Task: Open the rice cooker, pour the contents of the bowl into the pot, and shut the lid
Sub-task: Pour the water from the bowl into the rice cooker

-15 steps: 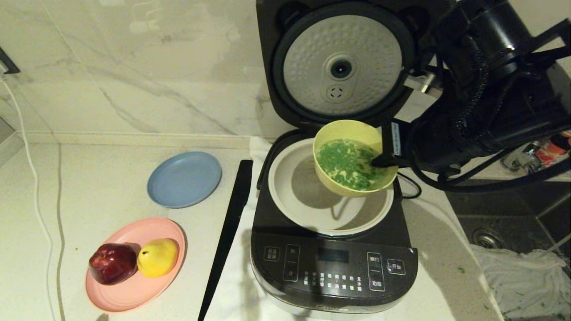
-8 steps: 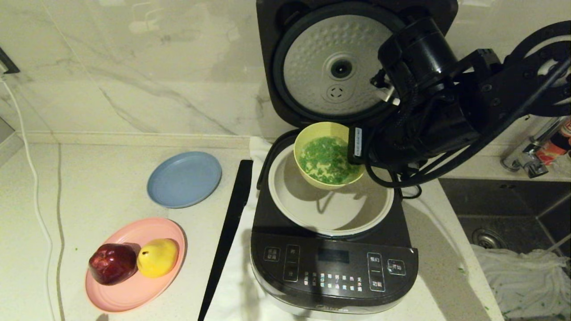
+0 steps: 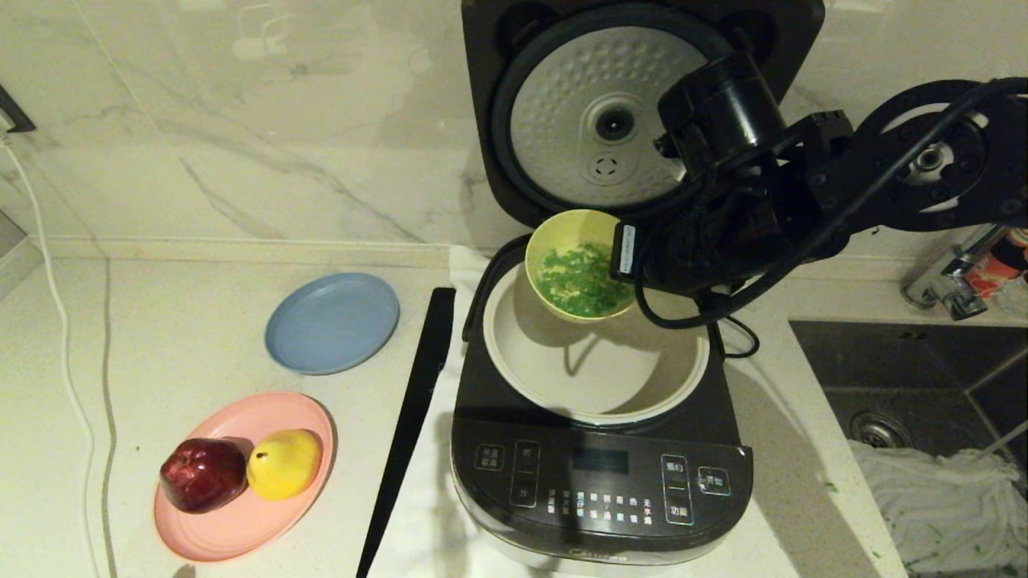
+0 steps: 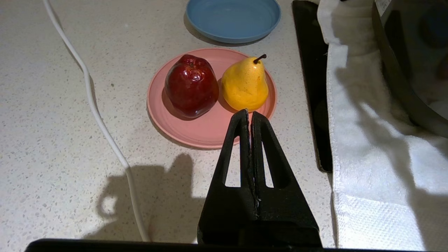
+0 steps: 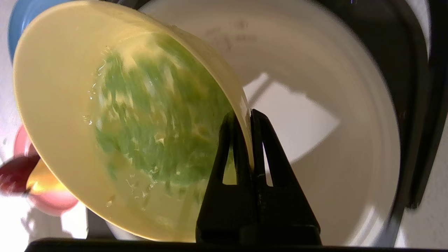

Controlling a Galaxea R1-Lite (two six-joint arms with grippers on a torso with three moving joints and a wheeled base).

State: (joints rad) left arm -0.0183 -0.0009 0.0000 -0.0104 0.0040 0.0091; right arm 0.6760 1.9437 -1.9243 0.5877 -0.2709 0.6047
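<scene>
The dark rice cooker [image 3: 602, 482] stands open, its lid [image 3: 610, 112] upright with the dimpled silver plate facing me. The cream-white pot [image 3: 598, 377] sits inside, with nothing in it that I can see. My right gripper [image 5: 246, 115] is shut on the rim of the pale yellow bowl [image 3: 574, 261], held tilted above the pot's back edge. Chopped green contents [image 3: 582, 281] lie in the bowl [image 5: 70, 115] with pale liquid. My left gripper [image 4: 249, 112] hangs shut and empty over the counter near the pink plate [image 4: 210, 129], outside the head view.
A blue plate [image 3: 332, 321] lies left of the cooker. The pink plate [image 3: 241, 482] holds a red apple [image 3: 202, 474] and a yellow pear [image 3: 283, 463]. A long black strip [image 3: 409, 417] lies beside the cooker along the left edge of a white towel. A sink [image 3: 915, 377] and crumpled cloth [image 3: 940, 498] are at right.
My right arm has carried the bowl leftward and back over the pot and begun tipping it. The left arm has not moved.
</scene>
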